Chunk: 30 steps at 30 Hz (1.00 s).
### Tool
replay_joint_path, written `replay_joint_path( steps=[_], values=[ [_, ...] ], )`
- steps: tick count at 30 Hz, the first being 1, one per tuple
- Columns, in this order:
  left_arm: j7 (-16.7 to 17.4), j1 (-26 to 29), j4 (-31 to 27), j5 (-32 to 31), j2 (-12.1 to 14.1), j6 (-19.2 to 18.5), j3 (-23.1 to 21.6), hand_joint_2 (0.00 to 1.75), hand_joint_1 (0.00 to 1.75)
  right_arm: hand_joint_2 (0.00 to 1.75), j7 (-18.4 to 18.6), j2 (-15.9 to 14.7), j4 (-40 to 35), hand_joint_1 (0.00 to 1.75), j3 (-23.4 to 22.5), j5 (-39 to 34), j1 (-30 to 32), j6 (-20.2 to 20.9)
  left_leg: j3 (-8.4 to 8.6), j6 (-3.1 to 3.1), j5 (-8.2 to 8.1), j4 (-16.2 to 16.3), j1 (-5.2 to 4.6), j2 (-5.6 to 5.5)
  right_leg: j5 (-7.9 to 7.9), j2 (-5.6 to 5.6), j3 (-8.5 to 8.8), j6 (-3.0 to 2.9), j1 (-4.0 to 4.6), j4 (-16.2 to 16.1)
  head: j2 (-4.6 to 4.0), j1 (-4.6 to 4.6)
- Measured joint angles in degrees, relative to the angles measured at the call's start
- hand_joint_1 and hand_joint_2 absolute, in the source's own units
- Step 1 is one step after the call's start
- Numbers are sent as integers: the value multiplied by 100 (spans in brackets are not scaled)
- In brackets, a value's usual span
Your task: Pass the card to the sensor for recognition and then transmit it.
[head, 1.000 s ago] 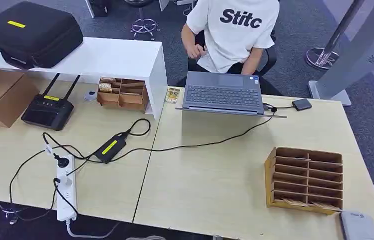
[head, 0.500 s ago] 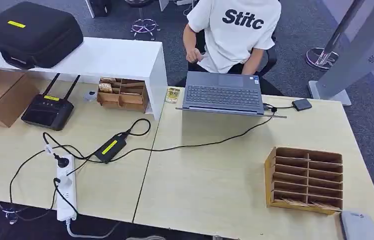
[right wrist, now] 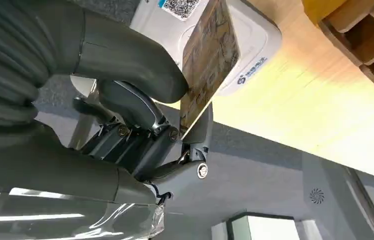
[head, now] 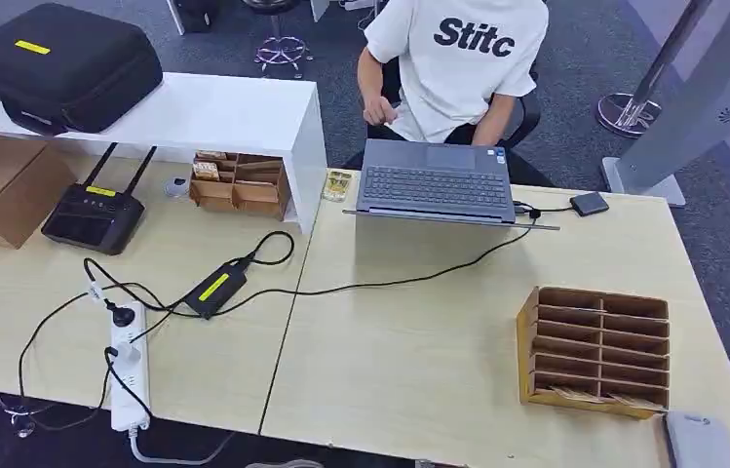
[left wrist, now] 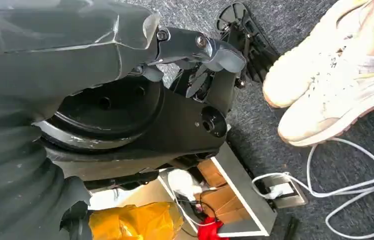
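A patterned brown card (right wrist: 209,60) is pinched between the thumb and fingers (right wrist: 194,135) of the right hand (right wrist: 145,107), held on edge just beside the white card sensor (right wrist: 254,45) that lies on the pale wooden worktop (right wrist: 314,105). Beyond the hand, the wooden slotted organiser (right wrist: 364,35) is seen. The left hand (left wrist: 194,55) is held over grey carpet with its fingers curled in and nothing in them.

Even, bright overhead light, soft shadows under the laptop (head: 436,185); head view sharp, wrist views show glare on clear arm covers, close parts slightly soft.
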Motion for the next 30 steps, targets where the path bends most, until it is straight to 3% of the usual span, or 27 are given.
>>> replay_joint_path(
  steps=[30],
  values=[
    [20,-3,0,0,35,2,0,175,0,175,663,2,387,175,610,1026,-3,-1222,7,1,0,0,0,0,1,0,10,1,0,-1,0,0]
  ],
)
